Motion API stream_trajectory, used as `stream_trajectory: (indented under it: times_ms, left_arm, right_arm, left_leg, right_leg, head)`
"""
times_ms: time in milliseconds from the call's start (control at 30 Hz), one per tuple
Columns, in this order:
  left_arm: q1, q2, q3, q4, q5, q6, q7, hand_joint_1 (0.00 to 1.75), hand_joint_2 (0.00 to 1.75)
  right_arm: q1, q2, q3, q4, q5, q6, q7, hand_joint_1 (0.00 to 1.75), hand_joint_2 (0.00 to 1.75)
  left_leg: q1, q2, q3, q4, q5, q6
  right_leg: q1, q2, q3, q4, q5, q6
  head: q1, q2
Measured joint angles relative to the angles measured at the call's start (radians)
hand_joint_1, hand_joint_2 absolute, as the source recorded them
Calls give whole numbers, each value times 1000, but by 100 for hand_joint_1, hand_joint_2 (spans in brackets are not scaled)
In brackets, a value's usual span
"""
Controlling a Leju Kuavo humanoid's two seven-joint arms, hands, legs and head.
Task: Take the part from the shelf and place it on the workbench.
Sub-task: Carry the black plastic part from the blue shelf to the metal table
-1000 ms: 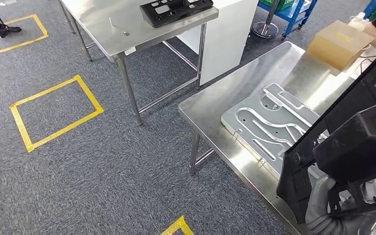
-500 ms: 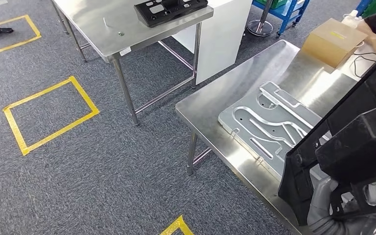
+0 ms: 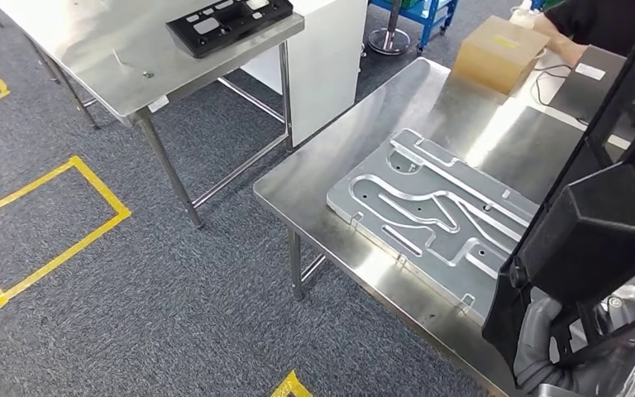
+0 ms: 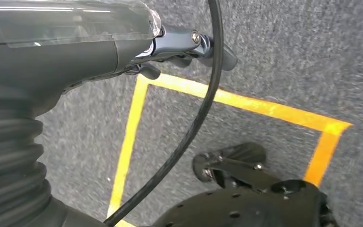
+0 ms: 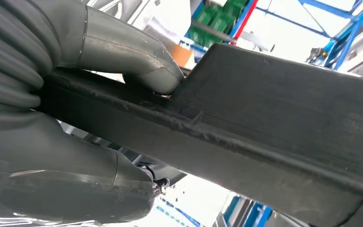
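grey carpet [image 3: 174, 281] with yellow tape squares [image 3: 41, 223] at left. two steel tables [image 3: 91, 50], a white cabinet [image 3: 327, 58] between them, blue racks [image 3: 417, 12] at top.

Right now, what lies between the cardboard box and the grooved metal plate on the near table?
Bare steel tabletop, in the head view, between box and plate.

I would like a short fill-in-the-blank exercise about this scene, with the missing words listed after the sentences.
1. The right hand holds a large ____ plastic part.
2. The grooved metal plate lies on the near steel ____.
3. A second black part lies on the far table, whose legs stand on grey ____.
4. The squares marked on the floor are made of ____ tape.

Missing words: black; workbench; carpet; yellow
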Motion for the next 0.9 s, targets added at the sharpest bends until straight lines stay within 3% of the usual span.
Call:
stream_trajectory:
  times_ms: [67,100,133,200,267,300,333,367,433,500,567,600,667,733,767,800,833,900]
  left_arm:
    - [-2,-1,-3,0,0,0,1,0,175]
    - [-3,-1,-5,0,0,0,1,0,175]
    - [-3,-2,-6,0,0,0,1,0,175]
    - [-1,-2,-8,0,0,0,1,0,175]
    - [2,-2,-7,0,0,0,1,0,175]
    - [2,-2,-7,0,0,0,1,0,175]
    - [2,-2,-7,0,0,0,2,0,175]
    - [1,-2,-8,0,0,0,2,0,175]
    - [1,-3,-8,1,0,0,2,0,175]
    - [0,-4,-8,1,0,0,3,0,175]
    - [-2,-4,-8,1,0,0,6,0,175]
    - [-3,-4,-9,1,0,0,8,0,175]
    - [-4,-2,-11,1,0,-1,13,0,175]
    - [-2,-1,-12,1,0,-1,18,0,175]
    - [-1,0,-12,1,0,-1,21,0,175]
    - [0,0,-12,1,0,-2,23,0,175]
    - [0,0,-12,1,0,-2,24,0,175]
    - [0,1,-11,2,0,-2,28,0,175]
  right_arm:
    - [4,0,0,-1,1,-1,0,175,175]
    - [6,0,0,-1,2,-1,0,175,175]
    - [6,0,0,-2,3,-2,0,175,175]
    - [6,0,0,-3,4,-2,0,175,175]
    - [7,0,0,-3,5,-2,0,175,175]
    - [7,0,0,-3,5,-2,0,175,175]
    - [8,0,0,-3,5,-2,0,175,175]
    - [8,0,0,-3,5,-2,0,175,175]
    - [7,0,0,-4,5,-2,1,175,175]
    - [7,0,0,-6,5,-3,3,175,175]
    - [8,0,0,-10,5,-5,7,175,175]
    - [9,0,0,-12,5,-5,10,175,175]
    - [9,0,0,-15,5,-8,16,175,175]
    - [5,0,0,-15,5,-9,21,175,175]
    - [4,0,0,-15,5,-9,23,175,175]
    - [5,0,0,-14,5,-9,26,175,175]
    - [5,0,0,-14,6,-9,28,175,175]
    - [5,0,0,-14,9,-9,34,175,175]
  left_leg:
    - [-2,19,2,-5,3,12]
    - [-1,30,4,-9,6,18]
    - [1,42,5,-14,8,25]
    - [2,68,7,-19,10,33]
    - [1,95,7,-19,7,34]
    - [0,109,8,-19,5,34]
    - [0,123,11,-19,2,33]
    - [0,135,15,-19,-1,31]
    - [-3,156,25,-20,-8,25]
    - [-5,176,34,-22,-14,16]
    - [-5,200,43,-28,-17,5]
    - [-5,197,48,-28,-21,0]
    - [-4,147,38,14,-52,-9]
    - [-1,85,-20,134,-112,-12]
    - [-1,74,-54,197,-135,-13]
    - [-1,70,-78,236,-139,-15]
    - [-1,69,-87,237,-122,-15]
    - [1,51,-55,137,-44,-14]
  right_leg:
    - [-2,16,-7,1,2,10]
    - [-2,6,-11,6,-2,15]
    - [-1,-16,-20,26,-15,19]
    - [0,-79,-67,121,-68,29]
    - [-4,-107,-132,242,-116,36]
    - [-6,-111,-147,269,-116,37]
    - [-6,-115,-144,259,-98,37]
    - [-6,-122,-119,209,-64,34]
    - [3,-169,-48,70,-3,19]
    - [16,-203,-14,-3,14,3]
    - [20,-183,-15,-11,14,-6]
    - [17,-169,-11,-19,19,-9]
    - [8,-143,2,-38,28,-17]
    - [3,-116,6,-42,32,-24]
    - [3,-101,5,-40,31,-26]
    - [3,-84,4,-37,29,-26]
    - [3,-67,4,-32,27,-26]
    - [1,-35,4,-20,19,-20]
  head:
    - [0,0]
    - [1,0]
    - [4,0]
    - [10,0]
    - [12,0]
    - [12,0]
    - [12,0]
    - [13,0]
    - [12,0]
    - [11,0]
    - [10,0]
    - [10,0]
    - [6,0]
    - [-1,0]
    - [-2,0]
    - [-4,0]
    - [-4,0]
    - [-5,0]
